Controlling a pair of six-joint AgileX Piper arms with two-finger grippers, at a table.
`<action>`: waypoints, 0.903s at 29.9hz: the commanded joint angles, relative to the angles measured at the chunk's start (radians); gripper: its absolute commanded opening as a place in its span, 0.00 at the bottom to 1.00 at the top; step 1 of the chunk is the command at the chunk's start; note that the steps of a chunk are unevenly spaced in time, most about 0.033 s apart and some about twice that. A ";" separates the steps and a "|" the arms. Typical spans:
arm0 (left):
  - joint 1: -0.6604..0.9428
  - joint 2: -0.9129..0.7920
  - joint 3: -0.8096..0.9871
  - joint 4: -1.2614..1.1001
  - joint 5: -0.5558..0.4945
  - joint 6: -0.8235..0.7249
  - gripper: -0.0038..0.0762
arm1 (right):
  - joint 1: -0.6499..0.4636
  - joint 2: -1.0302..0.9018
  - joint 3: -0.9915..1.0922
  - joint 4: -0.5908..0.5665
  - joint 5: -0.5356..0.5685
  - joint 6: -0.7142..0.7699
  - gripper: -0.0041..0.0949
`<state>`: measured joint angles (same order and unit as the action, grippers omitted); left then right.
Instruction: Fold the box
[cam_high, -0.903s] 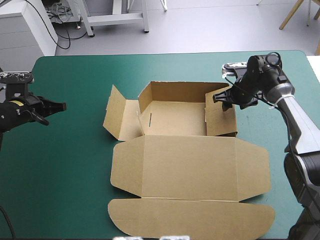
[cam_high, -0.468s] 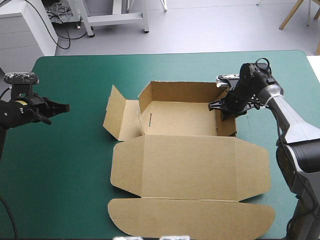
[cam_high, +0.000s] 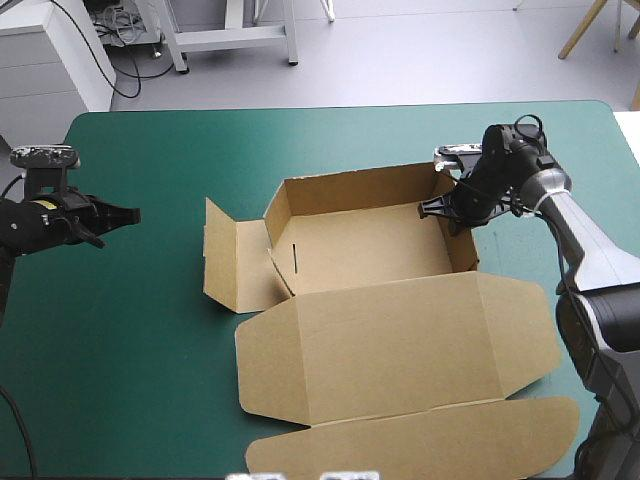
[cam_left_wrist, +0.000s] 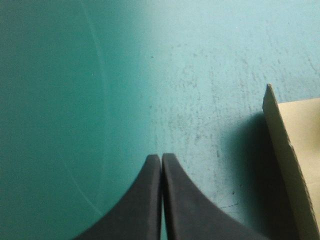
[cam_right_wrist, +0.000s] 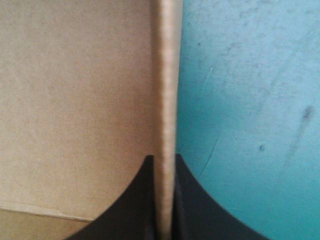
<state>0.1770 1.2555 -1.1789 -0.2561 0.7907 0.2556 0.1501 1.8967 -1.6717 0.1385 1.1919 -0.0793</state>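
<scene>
The brown box (cam_high: 370, 250) lies mid-table as an open tray with back and right walls raised. Its lid panel (cam_high: 400, 345) lies flat toward the near edge, and a side flap (cam_high: 225, 255) stands up at its left. My right gripper (cam_high: 447, 208) is shut on the top edge of the box's right wall (cam_right_wrist: 164, 100), one black finger on each side of the board. My left gripper (cam_high: 130, 213) hovers shut and empty over the teal-green cover far left of the box; its wrist view shows a corner of the flap (cam_left_wrist: 295, 150) ahead and to one side of the shut left gripper (cam_left_wrist: 161, 159).
Bare teal-green cover (cam_high: 130, 330) lies between the left gripper and the box. The lid's front flap (cam_high: 420, 440) reaches close to the table's near edge.
My right gripper has closed onto the box's right wall. The whole box has turned slightly and shifted, its lid swinging right. The left arm has hardly moved.
</scene>
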 joint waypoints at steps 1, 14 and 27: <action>0.001 -0.024 -0.024 -0.015 -0.058 -0.001 0.04 | -0.028 -0.142 -0.025 0.059 0.010 -0.066 0.02; -0.003 -0.024 -0.024 -0.139 -0.064 0.015 0.52 | -0.228 -0.411 -0.025 0.219 0.010 -0.174 0.02; -0.003 -0.024 -0.024 -0.547 0.004 0.015 0.59 | -0.355 -0.453 0.017 0.555 0.011 -0.284 0.02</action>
<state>0.1770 1.2555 -1.1789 -0.7104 0.8039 0.2713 -0.1984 1.4846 -1.6526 0.5560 1.2346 -0.3316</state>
